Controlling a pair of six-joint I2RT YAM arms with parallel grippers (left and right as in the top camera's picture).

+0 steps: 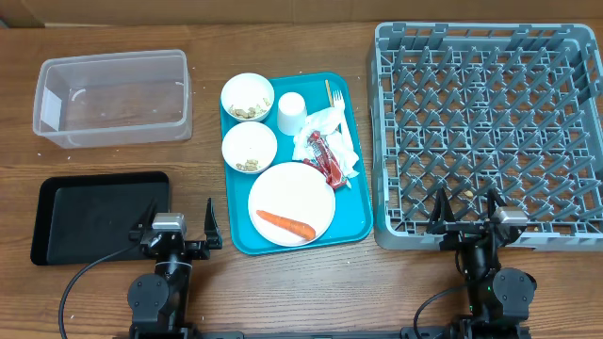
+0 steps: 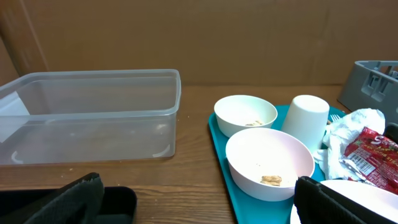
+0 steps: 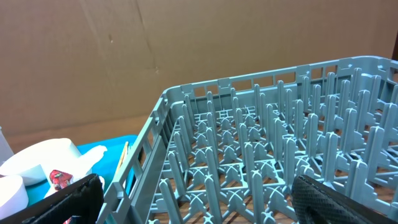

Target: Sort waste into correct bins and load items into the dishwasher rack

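Note:
On the teal tray (image 1: 358, 222) lie a white plate (image 1: 306, 193) with an orange carrot (image 1: 285, 224), two white bowls (image 1: 248, 96) (image 1: 250, 147) holding beige crumbs (image 2: 271, 180), a white cup (image 1: 291, 112), a pale fork (image 1: 333, 94), crumpled napkins (image 1: 332, 127) and a red wrapper (image 1: 325, 160). The grey dishwasher rack (image 1: 490, 132) stands on the right with nothing in it. A clear tub (image 1: 113, 97) and a black tray (image 1: 102, 215) sit on the left. My left gripper (image 1: 174, 217) is open between the black tray and the teal tray. My right gripper (image 1: 467, 209) hangs open over the rack's near edge.
Brown cardboard walls close off the back of the wooden table. In the left wrist view the nearer bowl (image 2: 270, 162) and the plate's rim (image 2: 323, 202) lie just ahead of my right-hand finger. The rack's pegs (image 3: 273, 155) fill the right wrist view.

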